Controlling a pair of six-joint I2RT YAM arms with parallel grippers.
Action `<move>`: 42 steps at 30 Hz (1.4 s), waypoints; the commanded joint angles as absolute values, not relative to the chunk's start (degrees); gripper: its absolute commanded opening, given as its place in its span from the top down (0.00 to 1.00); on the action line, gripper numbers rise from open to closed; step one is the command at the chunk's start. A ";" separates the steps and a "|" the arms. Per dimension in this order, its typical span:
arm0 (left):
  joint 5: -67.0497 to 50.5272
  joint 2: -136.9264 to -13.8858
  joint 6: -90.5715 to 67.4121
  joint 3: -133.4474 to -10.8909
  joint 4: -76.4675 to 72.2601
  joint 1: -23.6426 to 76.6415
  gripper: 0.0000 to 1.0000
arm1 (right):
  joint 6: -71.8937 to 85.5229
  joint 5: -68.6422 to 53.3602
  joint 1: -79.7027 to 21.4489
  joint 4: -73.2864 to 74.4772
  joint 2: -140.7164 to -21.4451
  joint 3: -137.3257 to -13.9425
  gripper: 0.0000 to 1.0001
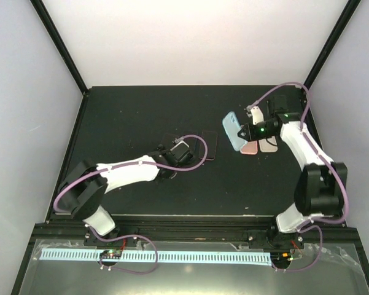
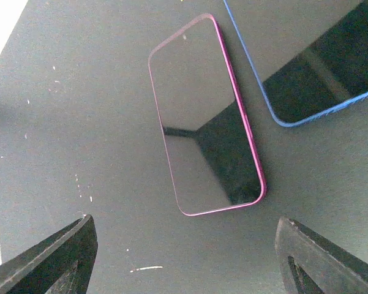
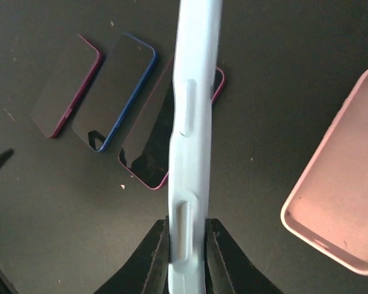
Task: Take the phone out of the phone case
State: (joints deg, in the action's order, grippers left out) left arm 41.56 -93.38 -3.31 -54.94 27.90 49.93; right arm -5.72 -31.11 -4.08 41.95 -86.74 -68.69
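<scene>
Black table [image 1: 141, 110], white walls behind. Light blue case [image 3: 190, 153] held on edge over table, lower end pinched by right gripper [image 3: 188, 236], fingers pressed against both faces. Magenta-rimmed phone [image 2: 202, 116] lies flat, screen up, out of any case, below left gripper [image 2: 184, 251], jaws spread wide, touching nothing. Blue-rimmed phone [image 2: 318, 61] just beside it. Third phone [image 3: 148, 138] partly hidden behind held case. Pink case [image 3: 340, 202] lies hollow side up nearby.

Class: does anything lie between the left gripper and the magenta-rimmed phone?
Nothing visible does. The left gripper hangs open facing the magenta-rimmed phone, with only bare table between them. The blue-rimmed phone lies beside it, off to one side. The right gripper holds the light blue case elsewhere.
</scene>
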 commanded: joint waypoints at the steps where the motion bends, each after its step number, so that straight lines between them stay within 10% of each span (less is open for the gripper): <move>1: 34.68 -86.70 -8.20 -53.91 28.21 49.66 0.18 | -8.64 -36.04 -3.87 54.16 -97.99 -76.15 0.83; 35: 25.55 -68.50 -12.63 -47.97 26.25 49.77 0.22 | 27.68 -26.29 -3.85 8.07 -100.68 -60.65 0.99; 42: 26.25 -67.67 -12.65 -46.86 26.10 49.75 0.21 | 26.84 -29.18 -4.64 9.75 -102.56 -60.61 0.76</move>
State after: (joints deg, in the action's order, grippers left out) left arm 25.47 -68.71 -11.68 -47.09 26.15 49.93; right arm 26.02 -29.04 -4.29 10.66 -102.35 -60.77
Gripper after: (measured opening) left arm 0.786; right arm 0.136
